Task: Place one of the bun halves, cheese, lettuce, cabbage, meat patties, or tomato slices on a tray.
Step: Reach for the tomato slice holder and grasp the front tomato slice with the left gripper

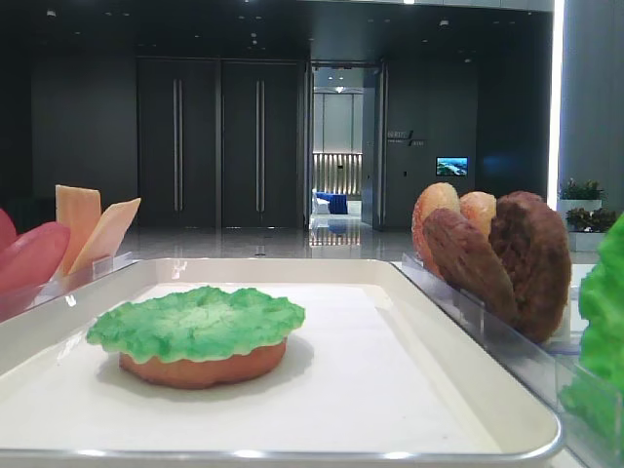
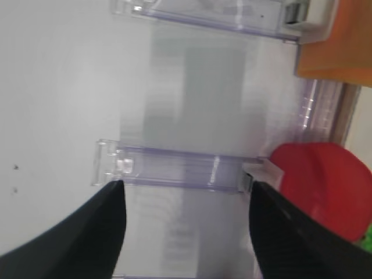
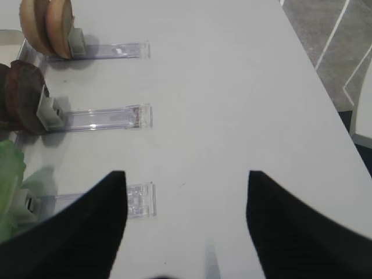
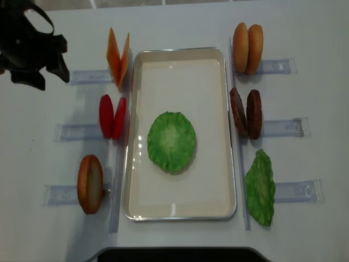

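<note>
The cream tray [image 4: 218, 82] lies mid-table with a green lettuce [image 4: 171, 142] piece resting on a bun half [image 1: 205, 369]. Left of the tray stand cheese [image 4: 117, 54], tomato slices [image 4: 112, 117] and another bun half [image 4: 90, 183]. To its right stand two bun halves [image 4: 248, 48], meat patties [image 4: 246, 113] and a lettuce leaf [image 4: 260, 188]. My left gripper [image 4: 49, 71] hovers at the far left, open and empty [image 2: 186, 186], over the clear holder [image 2: 174, 168] of the tomato slices [image 2: 328, 186]. My right gripper [image 3: 186, 174] is open and empty above bare table.
Clear plastic holders [image 4: 283, 128] stick outward from each food stack on both sides. In the right wrist view the buns [image 3: 46, 26], patties [image 3: 23, 99] and lettuce [image 3: 9, 186] sit at the left, and the table edge [image 3: 317, 75] runs down the right.
</note>
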Motion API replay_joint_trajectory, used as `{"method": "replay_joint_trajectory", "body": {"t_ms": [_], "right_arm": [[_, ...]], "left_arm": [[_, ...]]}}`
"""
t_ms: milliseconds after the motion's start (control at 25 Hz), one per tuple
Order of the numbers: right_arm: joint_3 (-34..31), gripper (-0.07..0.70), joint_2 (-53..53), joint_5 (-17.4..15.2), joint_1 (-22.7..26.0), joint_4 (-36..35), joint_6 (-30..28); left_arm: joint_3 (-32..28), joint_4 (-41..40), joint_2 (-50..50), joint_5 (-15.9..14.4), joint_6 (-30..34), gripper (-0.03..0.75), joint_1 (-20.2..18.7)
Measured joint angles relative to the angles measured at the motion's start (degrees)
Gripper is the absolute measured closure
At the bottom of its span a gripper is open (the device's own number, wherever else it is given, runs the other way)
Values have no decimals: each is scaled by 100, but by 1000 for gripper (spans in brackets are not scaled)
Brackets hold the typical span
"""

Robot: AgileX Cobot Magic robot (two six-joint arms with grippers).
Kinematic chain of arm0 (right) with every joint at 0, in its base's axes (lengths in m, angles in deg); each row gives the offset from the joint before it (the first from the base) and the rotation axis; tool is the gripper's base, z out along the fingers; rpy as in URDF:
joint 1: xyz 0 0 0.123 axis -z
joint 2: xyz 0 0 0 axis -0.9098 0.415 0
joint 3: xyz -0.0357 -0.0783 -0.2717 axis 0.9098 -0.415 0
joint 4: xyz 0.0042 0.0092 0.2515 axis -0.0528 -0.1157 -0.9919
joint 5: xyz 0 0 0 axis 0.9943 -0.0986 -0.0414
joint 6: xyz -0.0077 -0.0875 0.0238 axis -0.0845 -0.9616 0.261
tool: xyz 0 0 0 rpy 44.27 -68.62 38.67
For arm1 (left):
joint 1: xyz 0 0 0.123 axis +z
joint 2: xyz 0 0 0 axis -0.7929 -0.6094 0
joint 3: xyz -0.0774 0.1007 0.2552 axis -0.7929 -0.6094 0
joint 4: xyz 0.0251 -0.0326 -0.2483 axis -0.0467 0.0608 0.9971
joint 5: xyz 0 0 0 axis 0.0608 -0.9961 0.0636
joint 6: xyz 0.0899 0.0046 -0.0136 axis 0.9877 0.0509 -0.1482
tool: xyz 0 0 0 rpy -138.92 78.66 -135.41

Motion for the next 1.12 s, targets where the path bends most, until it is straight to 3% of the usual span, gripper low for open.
{"method": "replay_joint_trajectory", "body": {"t_ms": [320,480,800,1120], "right_arm": [[0,205,0,0,0,0,0],[0,205,0,0,0,0,0],[0,205,0,0,0,0,0],[0,205,0,0,0,0,0]], "left_arm": [[45,-343,0,14,-1694,211,-1923],[45,-530,0,67,-2418,211,-2530],[45,-831,-13,67,-2952,211,-2663],[55,-842,-498,232,-2999,211,-2663]]}}
